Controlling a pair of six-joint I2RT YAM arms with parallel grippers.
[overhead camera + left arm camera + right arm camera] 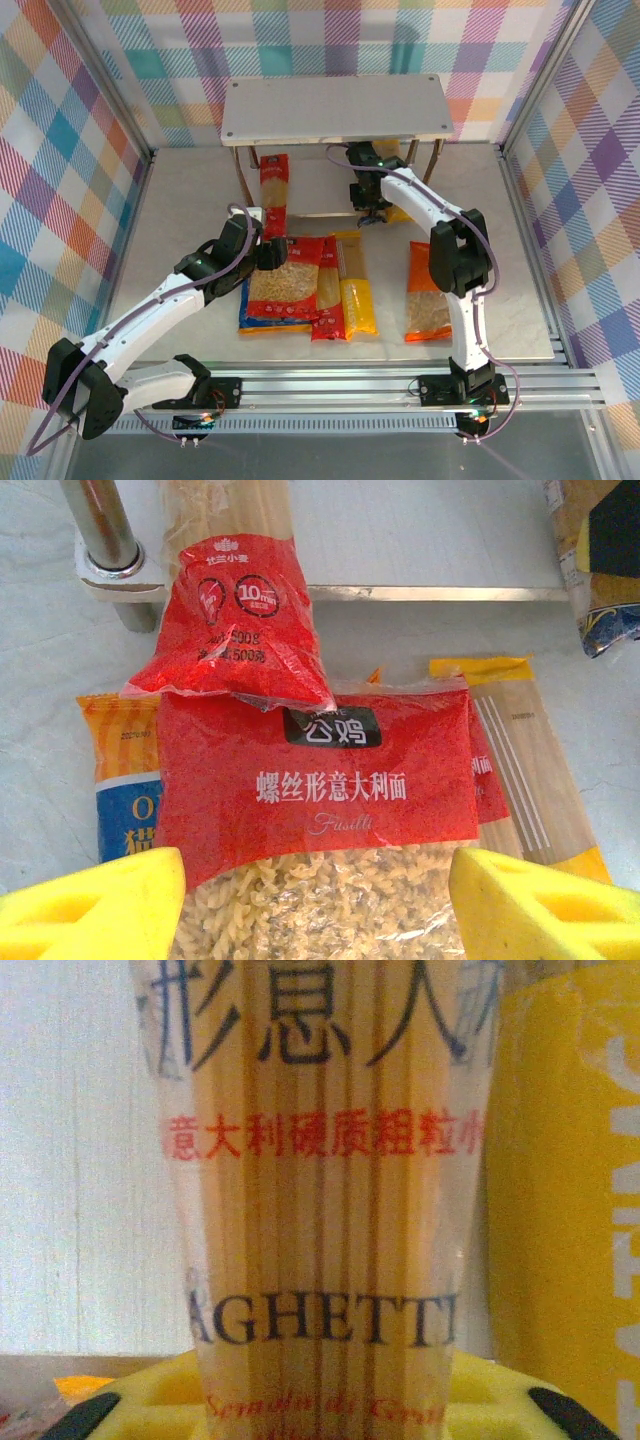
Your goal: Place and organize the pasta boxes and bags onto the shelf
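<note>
Right wrist reads spaghetti pack (320,1210) lettering; overhead, orange bag (428,295).

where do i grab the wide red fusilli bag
Probably from straight above, pinching the wide red fusilli bag across its near, clear-window end: it lies flat, the yellow fingers of the left gripper straddle that width, and a narrow red spaghetti pack overlaps its far end.

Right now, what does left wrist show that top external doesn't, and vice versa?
Left wrist: readable print and pasta spirals on the wide red bag, and the collar at the foot of a thin metal leg. Top external: the top board of the pale grey shelf, and the wide orange bag off to the right. Both: that red bag, with the narrow red spaghetti pack overlapping its far edge.
</note>
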